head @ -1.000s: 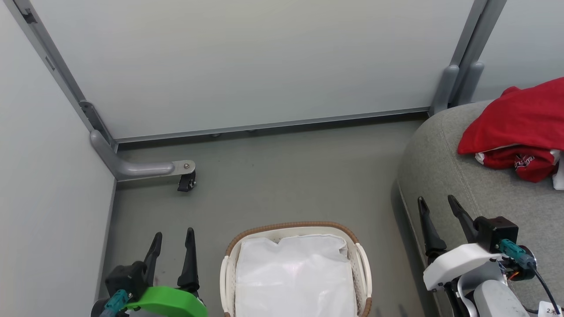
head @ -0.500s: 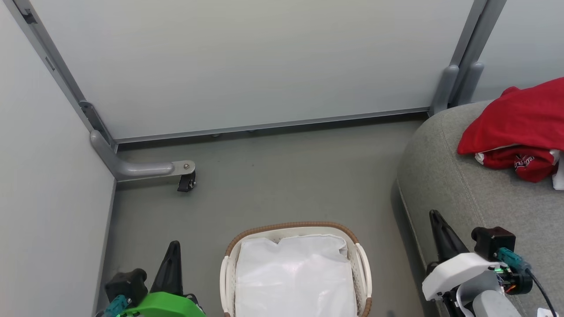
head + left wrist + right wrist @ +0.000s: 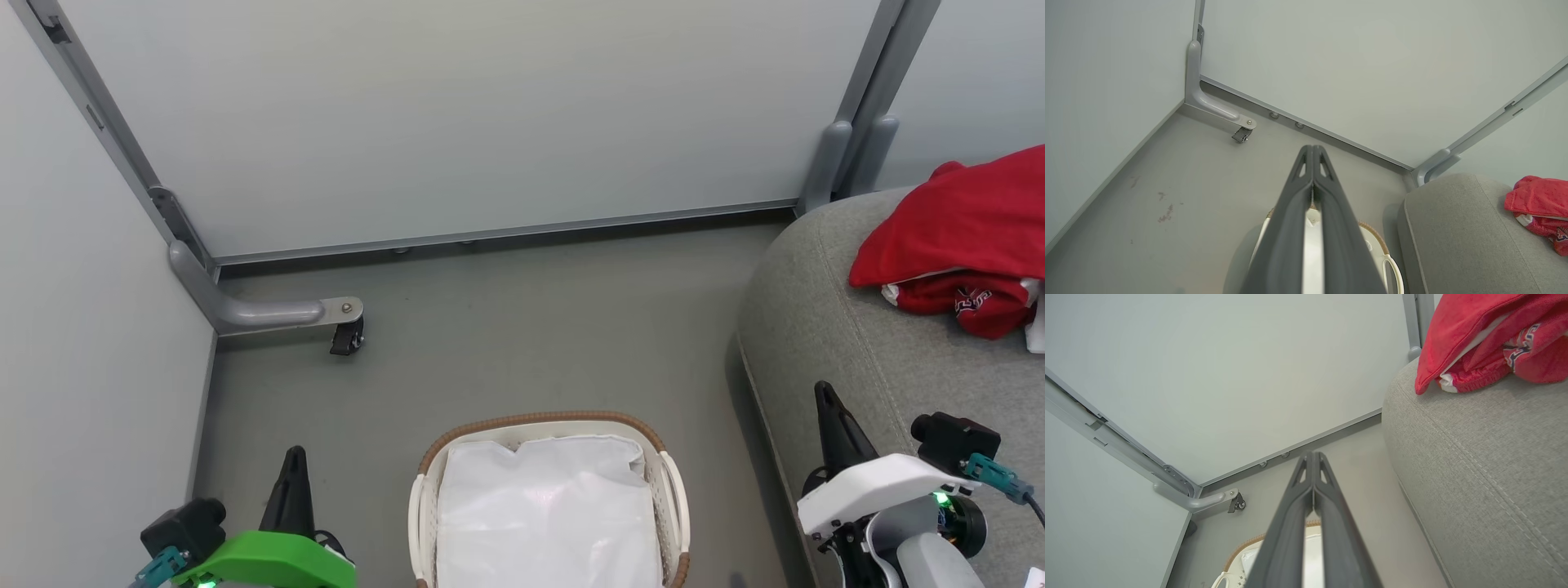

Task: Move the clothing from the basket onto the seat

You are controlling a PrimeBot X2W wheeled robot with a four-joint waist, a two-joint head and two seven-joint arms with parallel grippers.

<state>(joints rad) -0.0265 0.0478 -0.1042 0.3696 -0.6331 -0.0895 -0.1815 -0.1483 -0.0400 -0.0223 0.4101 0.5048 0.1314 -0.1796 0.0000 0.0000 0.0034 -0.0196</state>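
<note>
While I watch from the remote desk, the red clothing [image 3: 955, 245] lies heaped on the grey seat [image 3: 857, 343], to the right of the basket [image 3: 539, 420] and farther from me than it. The basket itself holds just its plain white liner [image 3: 547, 514], so I judge the transfer done. Left of the basket, the left gripper [image 3: 294, 457] hangs above the floor with its two dark fingers pressed together and nothing between them. The right gripper [image 3: 823, 396], right of the basket at the seat's rounded near edge, is likewise pinched closed on nothing. The left wrist view and the right wrist view both show the fingers meeting at their tips. The garment is well apart from both. It looks soft, light and limp, a red fabric with white trim and small lettering, and I would expect it to sag and trail from any single hold rather than keep its shape. If I had to lift it again, I would pinch the thick bunched fold on the side facing the basket, where several layers stack up, rather than a single loose hem.
</note>
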